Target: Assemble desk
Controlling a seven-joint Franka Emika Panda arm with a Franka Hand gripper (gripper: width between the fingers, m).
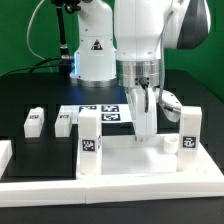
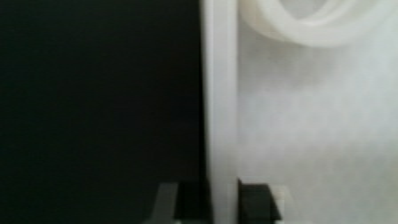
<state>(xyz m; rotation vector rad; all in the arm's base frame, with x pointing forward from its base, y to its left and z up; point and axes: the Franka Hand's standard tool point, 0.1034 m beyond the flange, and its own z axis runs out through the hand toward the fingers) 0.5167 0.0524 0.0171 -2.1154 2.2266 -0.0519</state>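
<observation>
gripper (image 1: 145, 128): points straight down, jaws drawn in narrow and closed on the tabletop's raised rim; nothing else held.
fingers (image 2: 178, 205): wrist view shows one dark pad on each side of the rim, and both look to be touching it.
rim (image 2: 221, 100): thin white wall running straight on from between the pads, with black table on one side and tray floor on the other.
tabletop (image 1: 150, 165): directly under the gripper, flat on the black table (image 1: 35, 95), spreading from the gripper toward the exterior camera; held at its far edge.
socket (image 2: 311, 25): round, just inside the rim, ahead of the fingers; only partly in frame.
corner legs (image 1: 91, 135) (image 1: 188, 128): upright, one on each side of the gripper at the tabletop's near corners; cannot tell whether they are seated.
loose legs (image 1: 33, 122) (image 1: 64, 124): farther out toward the exterior view's left, on the black table, apart from the tabletop.
marker board (image 1: 100, 112): behind the gripper, flat.
border rail (image 1: 100, 192): farthest out, just past the tabletop's near edge.
risk, grip: the pinch on the rim is narrow and off-centre, so a lift or pull could let the tabletop pivot or slip out.
risk, legs: if the corner legs are unseated, a jerk could topple them.
risk, travel: a slide could jam the tabletop on the border rail or hit the loose legs.
</observation>
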